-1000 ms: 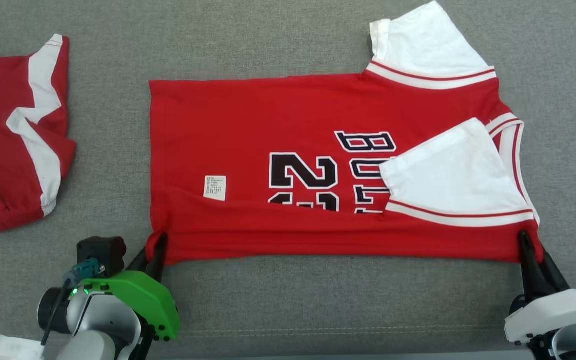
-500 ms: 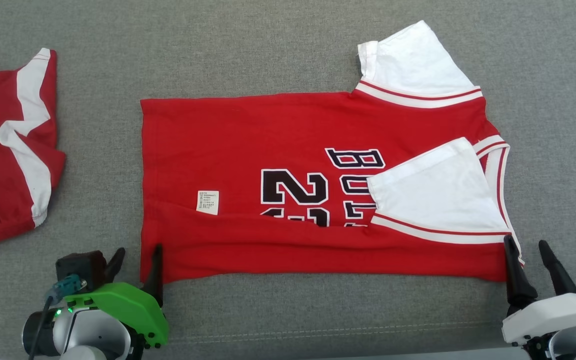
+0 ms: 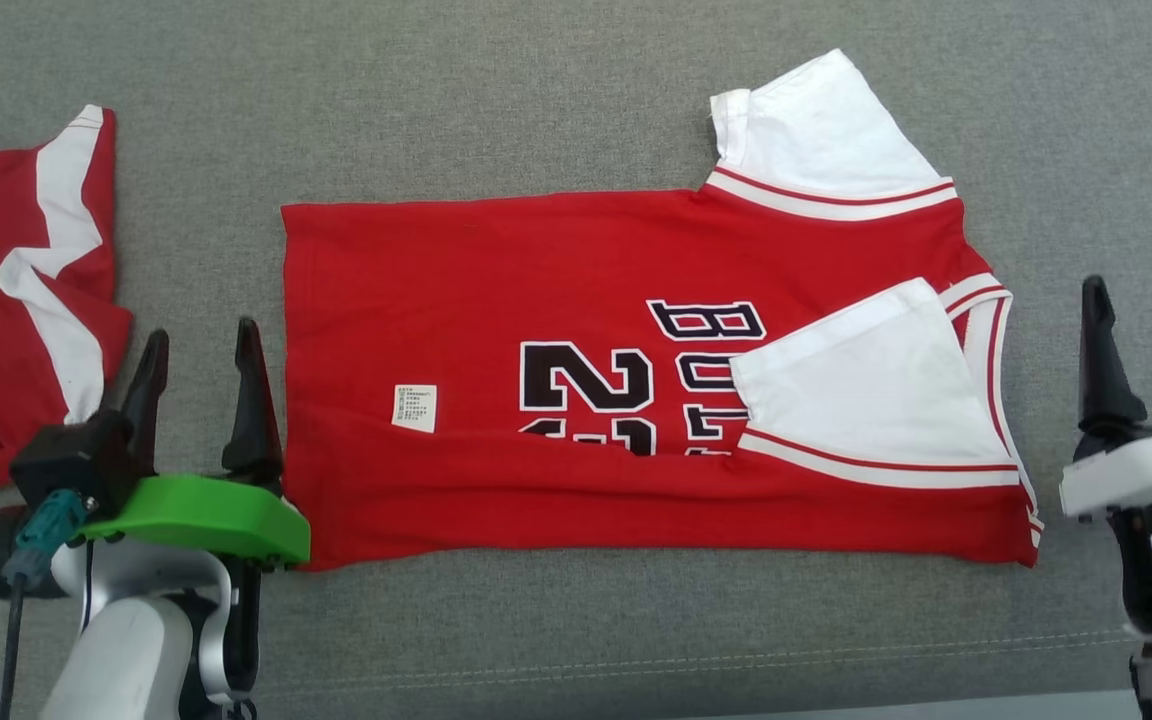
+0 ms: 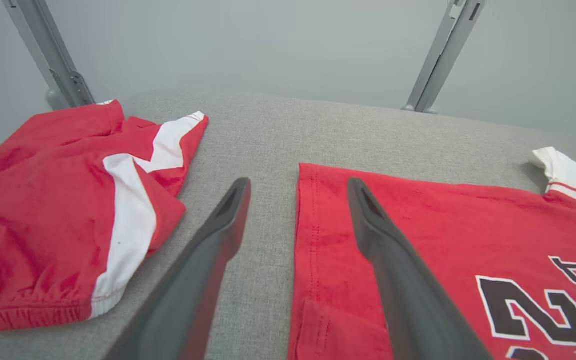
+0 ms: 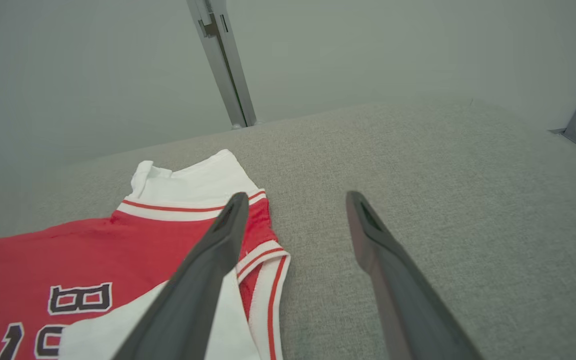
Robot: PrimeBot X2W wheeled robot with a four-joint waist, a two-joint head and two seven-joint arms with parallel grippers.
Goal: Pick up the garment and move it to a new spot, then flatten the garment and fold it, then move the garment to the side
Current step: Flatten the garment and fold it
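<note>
Jersey (image 3: 536,300) lay flat mid-surface (image 3: 536,90), long axis running left to right across the head view: hem toward the left claw (image 3: 202,330), collar toward the right claw (image 3: 1135,285). Near long edge was already folded in over the print; far sleeve (image 3: 816,130) stuck out unfolded. Both claws were spread and empty, each just off its own end of the jersey. Judged: the far edge comes next, one claw per end. Red-and-white shorts (image 3: 6,330) lay close outside the left claw, a possible snag; nothing else stood in the way.
</note>
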